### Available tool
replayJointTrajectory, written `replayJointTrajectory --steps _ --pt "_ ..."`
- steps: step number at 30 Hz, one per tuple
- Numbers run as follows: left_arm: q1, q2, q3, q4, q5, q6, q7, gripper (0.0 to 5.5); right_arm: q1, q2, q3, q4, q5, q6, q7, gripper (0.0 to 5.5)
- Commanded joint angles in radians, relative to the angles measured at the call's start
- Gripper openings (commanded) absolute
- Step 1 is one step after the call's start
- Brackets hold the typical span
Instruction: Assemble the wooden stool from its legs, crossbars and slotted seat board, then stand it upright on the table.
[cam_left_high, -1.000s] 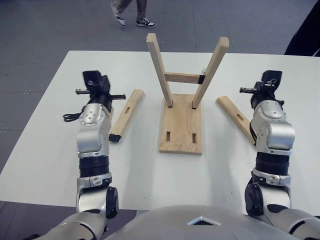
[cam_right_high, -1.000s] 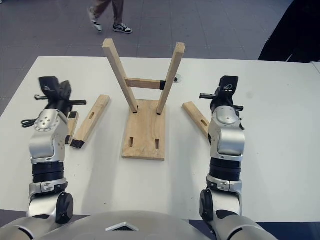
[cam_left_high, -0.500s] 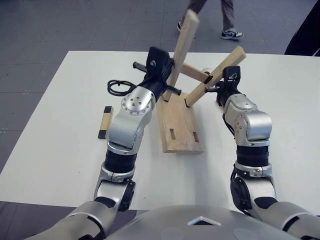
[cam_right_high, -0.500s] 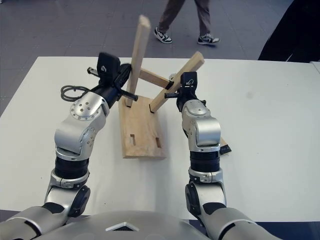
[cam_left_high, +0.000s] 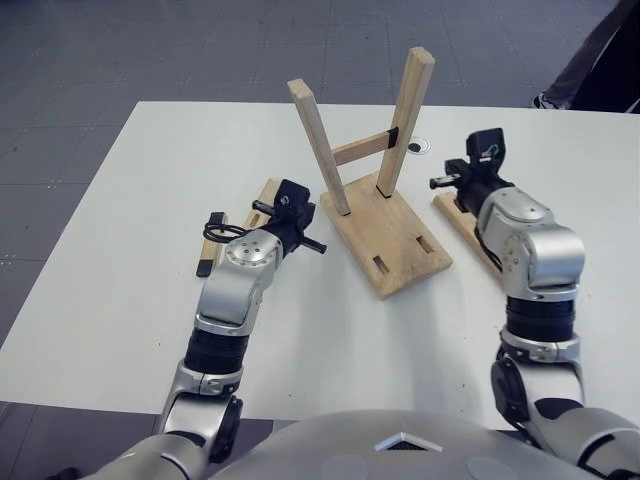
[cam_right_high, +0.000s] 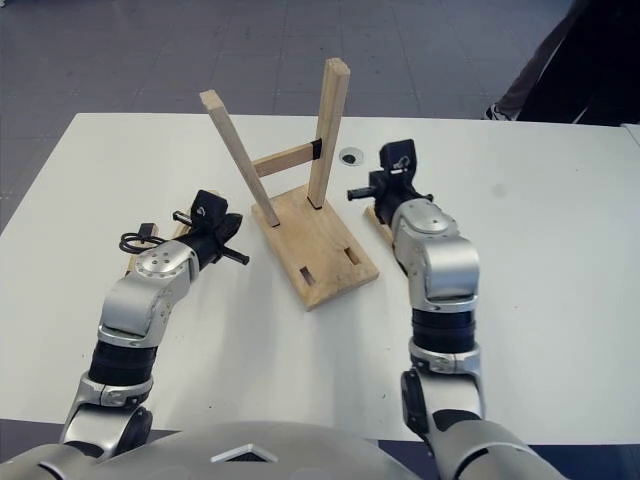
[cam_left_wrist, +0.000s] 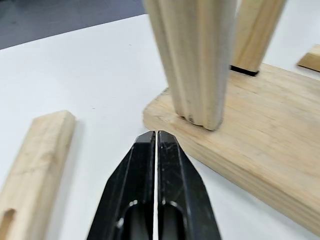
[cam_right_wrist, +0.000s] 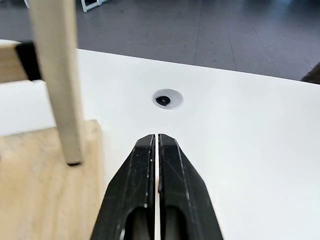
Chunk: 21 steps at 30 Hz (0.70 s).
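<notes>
The slotted seat board (cam_left_high: 398, 237) lies flat and askew at the table's middle. Two legs (cam_left_high: 319, 147) (cam_left_high: 405, 120) stand in its far slots, joined by a crossbar (cam_left_high: 360, 150); the two near slots are bare. My left gripper (cam_left_wrist: 154, 135) is shut and empty, low over the table just left of the board's corner and the left leg's foot (cam_left_wrist: 197, 65). A loose leg (cam_left_wrist: 35, 165) lies beside it. My right gripper (cam_right_wrist: 153, 136) is shut and empty, right of the standing right leg (cam_right_wrist: 57, 75). Another loose leg (cam_left_high: 453, 213) lies partly under that arm.
A short crossbar with black ends (cam_left_high: 209, 245) lies left of the left arm. A round cable hole (cam_left_high: 418, 146) sits in the white table (cam_left_high: 120, 270) behind the stool parts. The table's near half is bare white surface.
Both grippers have drawn back from the standing legs. The board with its leg frame has turned on the table and now lies angled, with the frame upright again.
</notes>
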<state>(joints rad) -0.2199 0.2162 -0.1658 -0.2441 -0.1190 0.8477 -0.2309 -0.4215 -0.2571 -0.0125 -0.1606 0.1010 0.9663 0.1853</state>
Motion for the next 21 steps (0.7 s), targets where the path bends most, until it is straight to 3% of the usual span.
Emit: replayJointTrajectory --steps 1,4,7,14,21 --pt "-0.015 -0.051 -0.042 0.027 -0.008 0.034 0.003 0.10 0.041 -0.106 0.121 0.142 0.031 -0.017 0.209 0.11" --pt "-0.048 -0.068 -0.059 0.076 0.004 0.026 0.008 0.10 0.049 -0.173 0.217 0.205 0.040 -0.076 0.375 0.11" --pt "-0.058 -0.062 -0.065 0.104 0.013 0.031 0.005 0.10 0.042 -0.194 0.244 0.260 0.025 -0.126 0.424 0.11" --pt "-0.050 -0.002 -0.073 0.213 0.051 0.011 -0.017 0.10 0.054 -0.150 0.231 0.207 0.071 -0.085 0.443 0.11" --pt "-0.140 -0.005 -0.006 0.310 0.046 -0.084 -0.021 0.10 0.030 -0.113 0.198 0.141 0.085 -0.003 0.391 0.11"
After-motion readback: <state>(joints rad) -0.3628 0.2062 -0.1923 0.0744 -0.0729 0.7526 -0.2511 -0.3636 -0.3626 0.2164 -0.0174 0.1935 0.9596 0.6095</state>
